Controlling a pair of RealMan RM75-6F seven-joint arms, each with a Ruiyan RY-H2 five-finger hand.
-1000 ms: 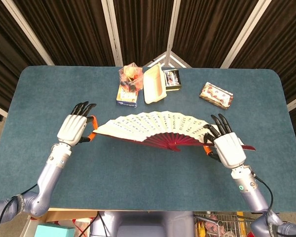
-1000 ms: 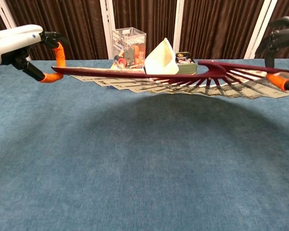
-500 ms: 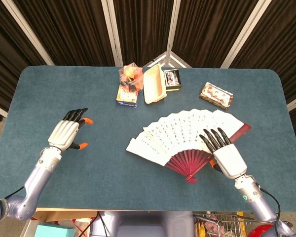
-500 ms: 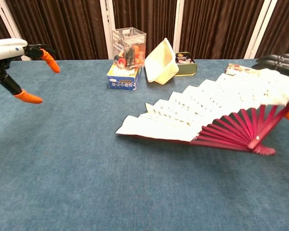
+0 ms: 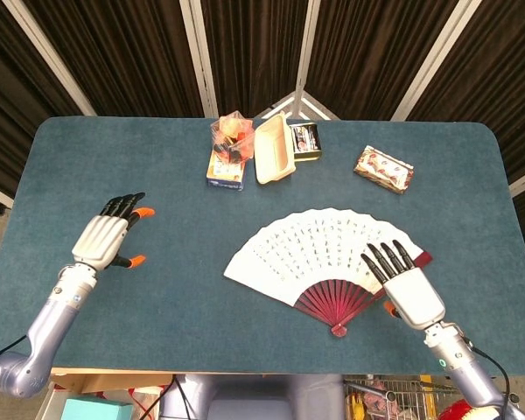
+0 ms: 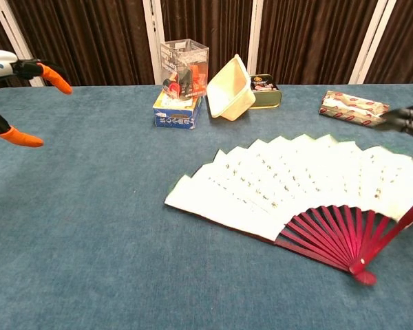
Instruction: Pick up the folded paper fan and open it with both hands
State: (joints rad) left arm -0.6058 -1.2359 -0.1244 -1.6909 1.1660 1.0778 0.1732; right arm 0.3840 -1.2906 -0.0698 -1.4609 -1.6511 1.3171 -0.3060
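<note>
The paper fan [image 5: 319, 254] lies spread open and flat on the blue table [image 5: 184, 297], right of centre, with white leaves and dark red ribs [image 6: 334, 237]. My right hand [image 5: 404, 287] hovers over the fan's right end with its fingers stretched out and apart, gripping nothing. In the chest view only its dark fingertips [image 6: 407, 118] show above the fan [image 6: 296, 185]. My left hand [image 5: 105, 238] is far off to the left, open, its orange-tipped fingers spread and empty. The chest view shows the left hand [image 6: 14, 75] raised at the upper left.
At the table's back stand a clear box of orange items on a blue box [image 5: 227, 150], a tilted cream tray [image 5: 274, 150], a small tin [image 5: 306, 140] and a patterned packet [image 5: 383, 168]. Dark curtains hang behind.
The fan was stretched in the air between both hands. The left hand let go and drew back left. The fan came down flat on the table, and the right hand released it.
</note>
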